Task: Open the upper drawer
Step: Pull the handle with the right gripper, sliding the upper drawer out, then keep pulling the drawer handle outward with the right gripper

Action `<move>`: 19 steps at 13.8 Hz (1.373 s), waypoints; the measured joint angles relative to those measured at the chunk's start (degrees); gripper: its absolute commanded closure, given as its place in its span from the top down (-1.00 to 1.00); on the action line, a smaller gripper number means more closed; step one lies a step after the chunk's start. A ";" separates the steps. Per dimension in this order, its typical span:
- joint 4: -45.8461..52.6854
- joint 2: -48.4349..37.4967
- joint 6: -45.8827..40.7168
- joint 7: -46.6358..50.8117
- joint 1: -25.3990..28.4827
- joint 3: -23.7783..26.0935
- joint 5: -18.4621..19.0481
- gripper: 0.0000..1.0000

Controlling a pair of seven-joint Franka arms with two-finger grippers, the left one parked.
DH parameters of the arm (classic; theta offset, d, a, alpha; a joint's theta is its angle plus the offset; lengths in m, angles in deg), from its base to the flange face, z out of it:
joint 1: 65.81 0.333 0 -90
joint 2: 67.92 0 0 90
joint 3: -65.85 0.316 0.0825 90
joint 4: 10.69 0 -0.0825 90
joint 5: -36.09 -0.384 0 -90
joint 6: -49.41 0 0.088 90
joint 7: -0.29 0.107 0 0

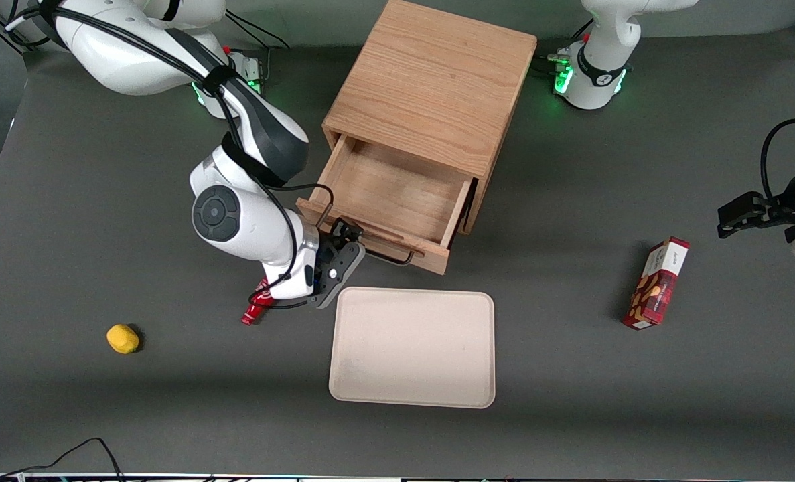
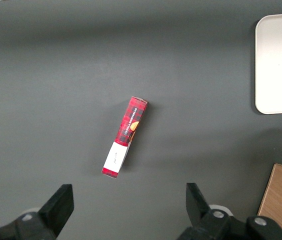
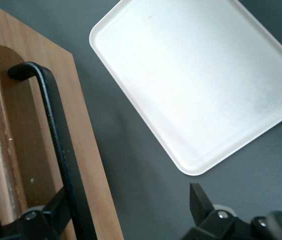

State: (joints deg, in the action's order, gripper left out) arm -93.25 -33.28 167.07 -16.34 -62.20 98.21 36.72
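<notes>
A: Which step do we see?

B: The upper drawer (image 1: 397,194) stands pulled well out of the cabinet (image 1: 430,87), behind the tray (image 1: 412,347); we judge only release and retreat remain.

A: And the claw?

B: The gripper (image 1: 345,249) sits at the black handle (image 3: 61,145), its fingers (image 3: 201,202) spread apart astride the bar, gripping nothing.

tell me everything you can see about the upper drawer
The upper drawer is light oak-looking wood with visible grain, pulled well out of the cabinet toward the front camera. Its shallow plain-wood tray is empty. A thin black wire handle runs across its front panel. The gripper is at the handle, fingers open on either side of the bar. The beige tray lies on the table just in front of it, not touching.
</notes>
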 measured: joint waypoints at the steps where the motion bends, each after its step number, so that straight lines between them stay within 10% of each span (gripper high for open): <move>1: 0.12 0.00 0.48 -0.02 0.01 -0.38 0.00 1.00; 19: 4.02 -0.92 6.31 -1.23 -0.68 -3.85 -0.34 1.00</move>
State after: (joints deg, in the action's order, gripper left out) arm -89.23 -34.20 173.38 -17.57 -62.89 94.36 36.38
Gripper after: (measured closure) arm 0.000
